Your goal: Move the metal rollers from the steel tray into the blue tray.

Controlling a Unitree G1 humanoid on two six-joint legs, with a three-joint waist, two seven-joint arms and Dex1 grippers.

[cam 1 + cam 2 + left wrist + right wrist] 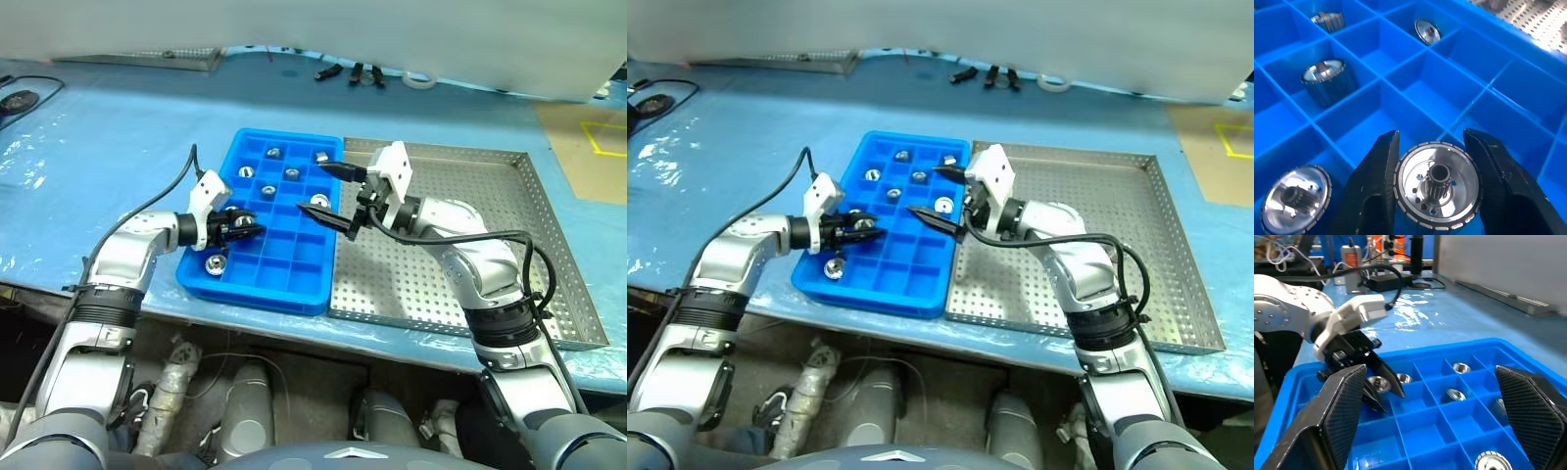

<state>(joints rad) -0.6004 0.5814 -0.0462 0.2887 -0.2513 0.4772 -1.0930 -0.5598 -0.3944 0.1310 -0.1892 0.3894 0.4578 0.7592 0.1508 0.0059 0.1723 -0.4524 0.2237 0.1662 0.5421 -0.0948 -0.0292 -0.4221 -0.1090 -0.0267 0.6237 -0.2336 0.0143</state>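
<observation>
The blue tray [263, 286] lies on the table with the steel tray [446, 284] against its right side. Several metal rollers rest in the blue tray's compartments, such as one at the back [274, 153] and one near the front left corner [214, 262]. My left gripper [241, 225] hangs low over the tray's left part, shut on a metal roller [1437, 183] that shows its toothed hub. Another roller [1295, 196] lies in the compartment beside it. My right gripper [318, 188] hovers over the blue tray's right edge, open and holding nothing.
The table is covered in blue sheeting. Black tools [353, 73] and a roll of tape [419, 78] lie at the back. A second metal tray [147, 57] sits at the back left, and a black cable [20, 98] lies at the far left.
</observation>
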